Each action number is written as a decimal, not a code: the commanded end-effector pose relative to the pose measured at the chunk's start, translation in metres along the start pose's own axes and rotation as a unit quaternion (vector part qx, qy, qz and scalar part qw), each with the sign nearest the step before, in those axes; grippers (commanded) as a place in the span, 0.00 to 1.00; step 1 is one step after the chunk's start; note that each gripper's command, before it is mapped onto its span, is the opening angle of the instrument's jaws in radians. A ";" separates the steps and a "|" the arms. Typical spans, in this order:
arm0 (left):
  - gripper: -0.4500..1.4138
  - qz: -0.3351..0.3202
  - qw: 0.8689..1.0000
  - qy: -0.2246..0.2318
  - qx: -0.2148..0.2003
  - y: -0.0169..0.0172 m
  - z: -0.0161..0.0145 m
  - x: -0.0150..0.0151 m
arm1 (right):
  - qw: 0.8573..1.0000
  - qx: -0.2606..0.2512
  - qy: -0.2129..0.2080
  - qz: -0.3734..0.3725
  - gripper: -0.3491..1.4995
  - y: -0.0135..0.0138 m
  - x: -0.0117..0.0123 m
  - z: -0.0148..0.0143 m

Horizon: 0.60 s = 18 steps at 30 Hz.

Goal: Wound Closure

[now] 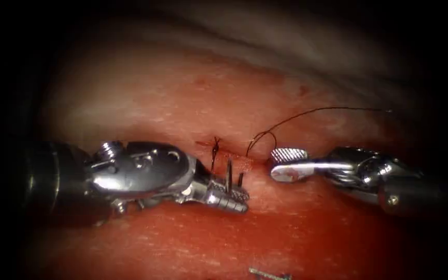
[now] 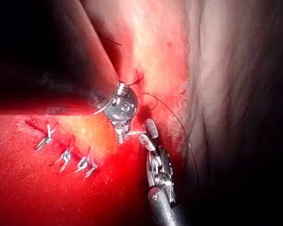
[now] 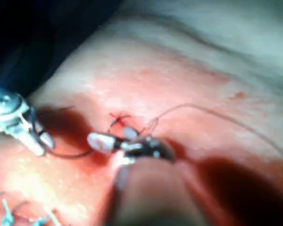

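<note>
On the tissue (image 1: 182,98), my left tool (image 1: 237,199) comes in from the left, jaws shut on the curved needle (image 1: 229,173), which stands up out of them. In the left wrist view the needle (image 2: 133,133) reaches across toward the right tool (image 2: 147,134). My right tool (image 1: 281,163) faces it from the right, jaws open and holding nothing. A tied stitch (image 1: 215,148) of dark thread sits just above the left jaws. More thread (image 1: 307,113) loops beside the right tool and trails off right. I cannot tell whether the needle tip is in the tissue.
Red fluid (image 1: 286,233) covers the near tissue. Several knotted stitches of thick pale thread sit along a closed stretch of the cut; one (image 1: 268,273) lies at the endoscope view's lower edge. The pale tissue rises into a fold (image 1: 286,46) behind.
</note>
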 end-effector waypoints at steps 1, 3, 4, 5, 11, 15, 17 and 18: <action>0.05 0.061 0.998 -0.018 0.012 0.0003 -0.0002 0.0000 | 1.000 0.002 -0.001 -0.026 0.90 0.0001 -0.0003 0.0008; 0.05 0.115 0.992 -0.032 0.034 0.0008 -0.0009 0.0007 | 0.999 0.002 -0.001 -0.041 0.90 0.0001 -0.0003 0.0008; 0.05 0.159 0.984 -0.046 0.060 0.0012 -0.0017 0.0014 | 0.998 0.002 -0.001 -0.062 0.90 0.0001 -0.0003 0.0009; 0.05 0.183 0.979 -0.051 0.074 0.0014 -0.0022 0.0018 | 0.997 0.000 -0.006 -0.076 0.90 0.0000 -0.0004 0.0009; 0.05 0.324 0.933 -0.067 0.143 0.0026 -0.0055 0.0051 | 0.982 -0.024 -0.034 -0.182 0.88 -0.0005 -0.0009 0.0020; 0.05 0.369 0.909 -0.060 0.182 0.0031 -0.0071 0.0070 | 0.982 -0.030 -0.029 -0.183 0.87 -0.0015 -0.0014 0.0038; 0.05 0.375 0.905 -0.045 0.195 0.0036 -0.0077 0.0079 | 0.982 -0.034 -0.028 -0.185 0.86 -0.0019 -0.0016 0.0048; 0.05 0.376 0.905 -0.043 0.193 0.0039 -0.0078 0.0081 | 0.981 -0.035 -0.027 -0.187 0.86 -0.0020 -0.0017 0.0050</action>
